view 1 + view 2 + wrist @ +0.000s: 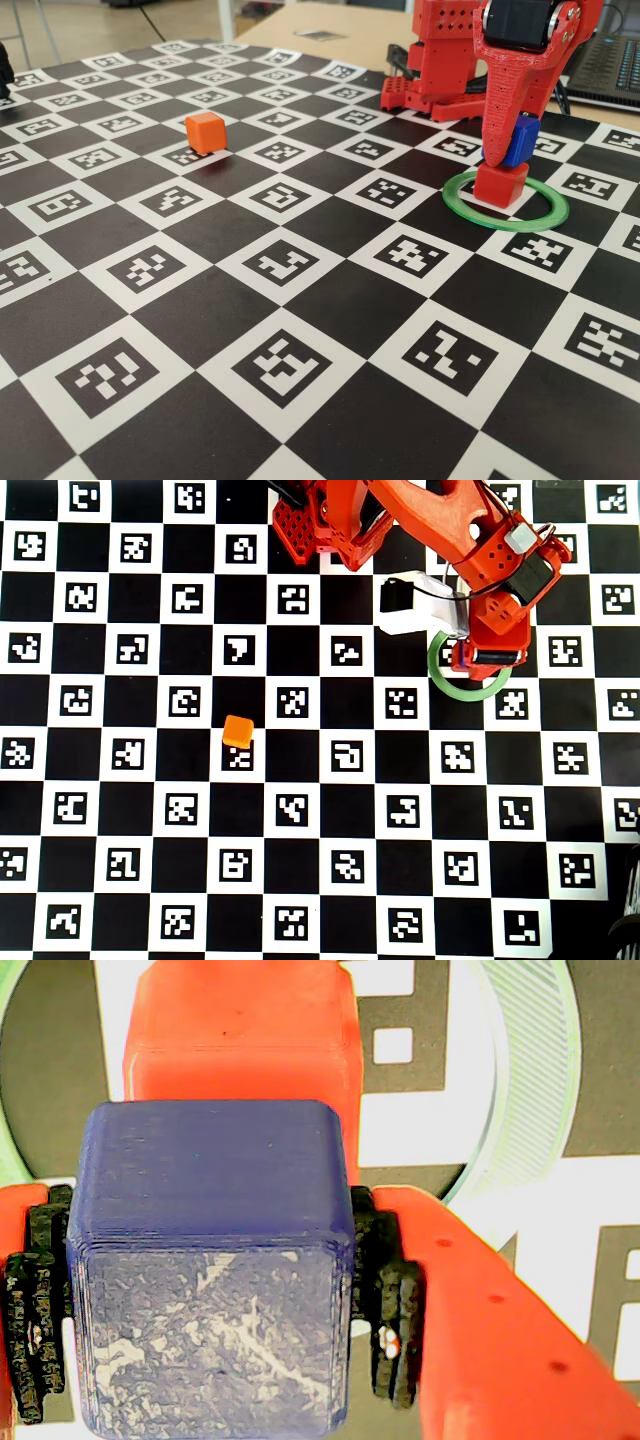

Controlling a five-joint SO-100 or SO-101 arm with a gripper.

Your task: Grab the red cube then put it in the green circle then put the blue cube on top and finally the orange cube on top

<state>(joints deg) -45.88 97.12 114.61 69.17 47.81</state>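
Inside green circle (548,218), red cube (500,184) sits flat; gripper (210,1290) clamps blue cube (212,1260) just above it, offset slightly. Best: centre squarely, lower until faces meet, then release. Orange cube (205,131) waits well apart.

Three cubes in all: one red cube (500,184), one blue cube (520,142), one orange cube (205,132). One green ring (505,213). One red robot arm (530,60) with one gripper (210,1310). One checkered board (300,340) of black squares and white squares, each white square printed with one black marker.
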